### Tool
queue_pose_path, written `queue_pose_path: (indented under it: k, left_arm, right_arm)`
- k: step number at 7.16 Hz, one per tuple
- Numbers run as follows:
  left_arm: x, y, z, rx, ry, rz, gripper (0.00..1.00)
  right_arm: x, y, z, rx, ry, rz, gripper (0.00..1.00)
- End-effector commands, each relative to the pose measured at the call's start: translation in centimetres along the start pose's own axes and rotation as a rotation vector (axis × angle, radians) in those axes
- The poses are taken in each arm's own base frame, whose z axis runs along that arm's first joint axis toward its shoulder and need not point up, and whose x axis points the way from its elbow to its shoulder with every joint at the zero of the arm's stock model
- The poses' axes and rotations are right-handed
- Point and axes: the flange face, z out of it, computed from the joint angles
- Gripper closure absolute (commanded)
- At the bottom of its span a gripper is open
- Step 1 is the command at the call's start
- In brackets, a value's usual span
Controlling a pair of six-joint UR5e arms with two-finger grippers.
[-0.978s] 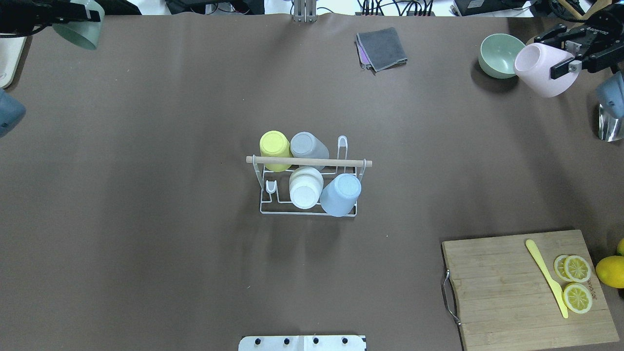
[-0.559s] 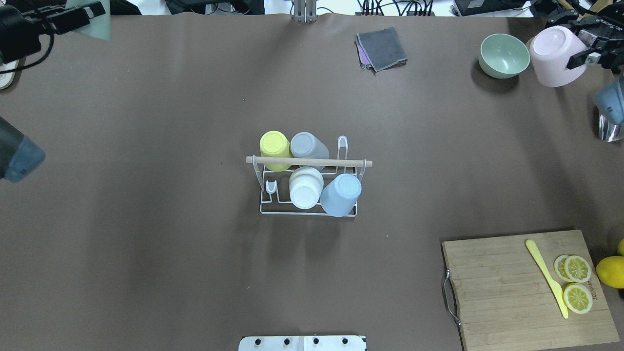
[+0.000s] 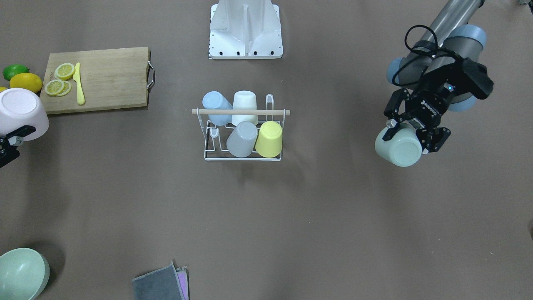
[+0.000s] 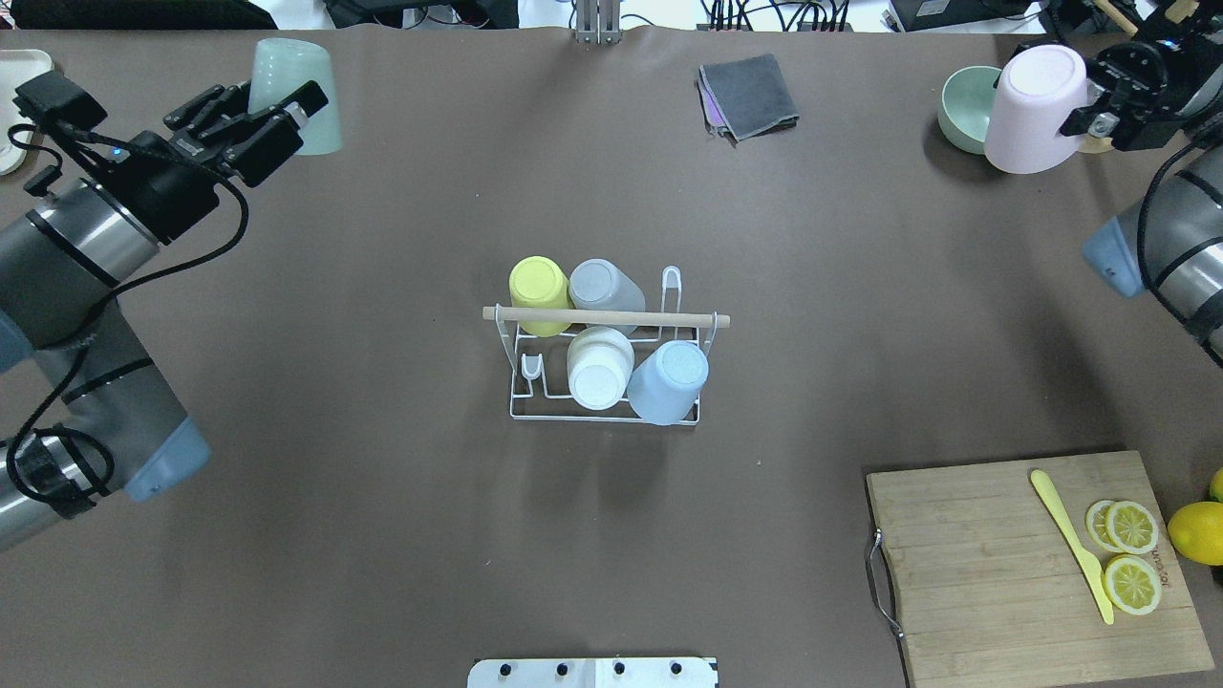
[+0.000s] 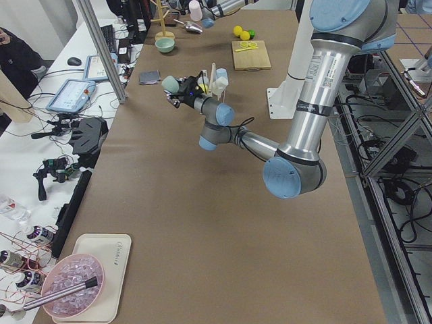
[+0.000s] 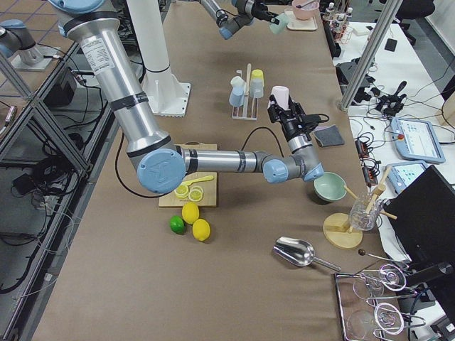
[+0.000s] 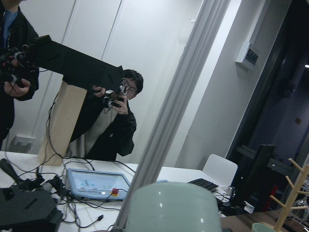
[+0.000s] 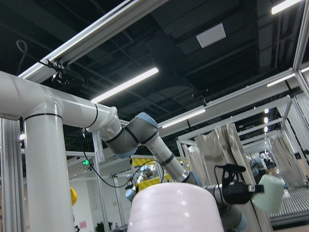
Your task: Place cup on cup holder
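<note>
Gripping a pale green plastic cup (image 4: pixel 296 91) between its fingers, the left gripper (image 4: pixel 272 110) hangs over the far left part of the brown table (image 4: pixel 382 526), well apart from the small white wire cup holder with the light wooden rod across its top (image 4: pixel 631 317). The green cup is held clear of the surface, and in the front-facing view its closed base is turned toward the camera. The right gripper (image 4: pixel 1089 110) is clamped on a pale pink plastic cup (image 4: pixel 1032 110), held base-up over the far right corner, just beside a pale green bowl (image 4: pixel 960 105) and partly covering it in the overhead view. The cup holder stands at the middle of the table, and four cups sit upturned on its prongs. A yellow cup (image 4: pixel 540 287) and a grey cup (image 4: pixel 600 287) are in the far row; a cream-white cup (image 4: pixel 599 373) and a light blue cup (image 4: pixel 669 382) are in the near row. One prong at the far right (image 4: pixel 672 287) and one at the near left (image 4: pixel 531 368) are bare. A folded grey cloth (image 4: pixel 750 96) lies near the far edge, and a wooden cutting board (image 4: pixel 994 573) with lemon slices (image 4: pixel 1132 554) and a yellow plastic knife (image 4: pixel 1070 540) lies at the near right.
</note>
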Motion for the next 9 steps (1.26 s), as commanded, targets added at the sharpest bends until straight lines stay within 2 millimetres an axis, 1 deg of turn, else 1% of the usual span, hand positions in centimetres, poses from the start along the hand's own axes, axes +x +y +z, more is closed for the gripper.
queue_pose_path:
  k: [1, 2, 3, 4, 5, 6, 7, 8, 9]
  left_arm:
    - [10.9, 6.5, -1.1, 0.063, -0.014, 0.024, 1.00]
    - [15.4, 10.3, -2.6, 0.044, -0.035, 0.011, 1.00]
    - [17.7, 12.4, -3.4, 0.012, -0.016, -0.016, 1.00]
    - [21.0, 13.8, -3.5, -0.004, 0.013, -0.015, 1.00]
    - [22.2, 14.5, -3.8, 0.002, -0.013, -0.015, 1.00]
    - [22.7, 14.3, -3.3, 0.013, -0.021, -0.020, 1.00]
    - [22.6, 14.4, -3.3, 0.012, -0.024, -0.017, 1.00]
    - [22.1, 15.0, -3.2, 0.006, -0.033, -0.003, 1.00]
    - [21.5, 15.5, -2.8, 0.000, -0.044, 0.014, 1.00]
  right_arm:
    - [3.2, 2.6, 4.5, 0.113, -0.035, -0.043, 0.66]
    - [4.3, 3.2, 5.9, 0.131, -0.040, -0.066, 0.66]
    - [4.9, 4.5, 7.7, 0.158, -0.060, -0.076, 0.66]
    - [5.3, 6.5, 9.0, 0.170, -0.066, -0.105, 0.66]
    - [6.0, 8.4, 10.8, 0.178, -0.072, -0.121, 0.65]
    - [7.0, 10.1, 12.4, 0.182, -0.068, -0.140, 0.65]
    - [8.0, 10.9, 14.1, 0.184, -0.069, -0.141, 0.65]
    - [8.6, 11.5, 15.4, 0.183, -0.069, -0.170, 0.65]
    - [9.4, 11.7, 16.2, 0.165, -0.054, -0.207, 0.65]
